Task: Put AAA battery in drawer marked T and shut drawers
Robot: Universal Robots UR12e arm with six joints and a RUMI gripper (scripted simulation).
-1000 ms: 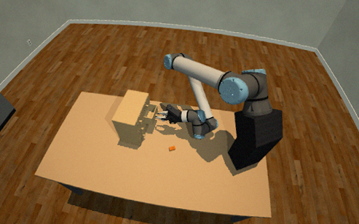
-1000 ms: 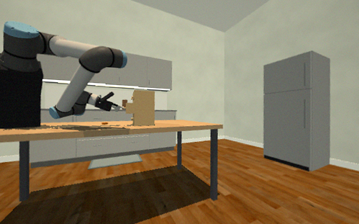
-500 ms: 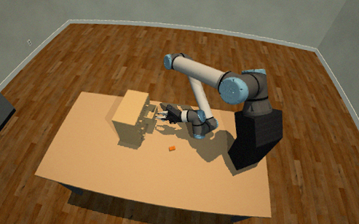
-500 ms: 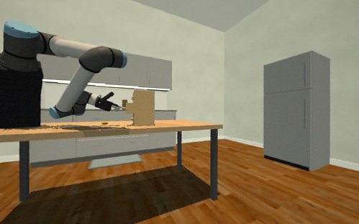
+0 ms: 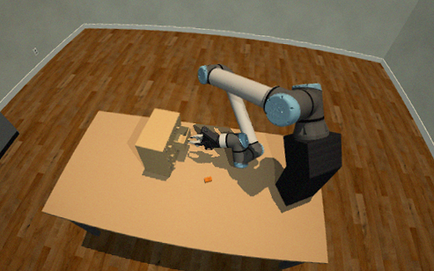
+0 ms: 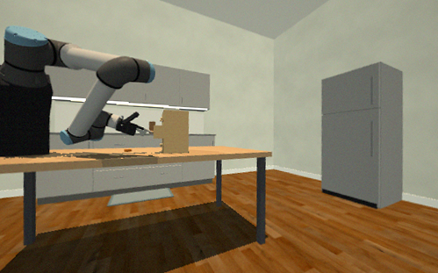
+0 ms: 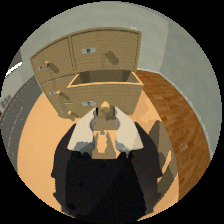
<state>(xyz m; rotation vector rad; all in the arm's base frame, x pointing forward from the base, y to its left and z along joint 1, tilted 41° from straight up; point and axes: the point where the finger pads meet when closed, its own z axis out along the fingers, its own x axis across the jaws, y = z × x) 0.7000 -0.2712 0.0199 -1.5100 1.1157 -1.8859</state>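
Chest (image 5: pixel 157 131) drawer (image 7: pixel 102 93) open before gripper (image 7: pixel 105 112)
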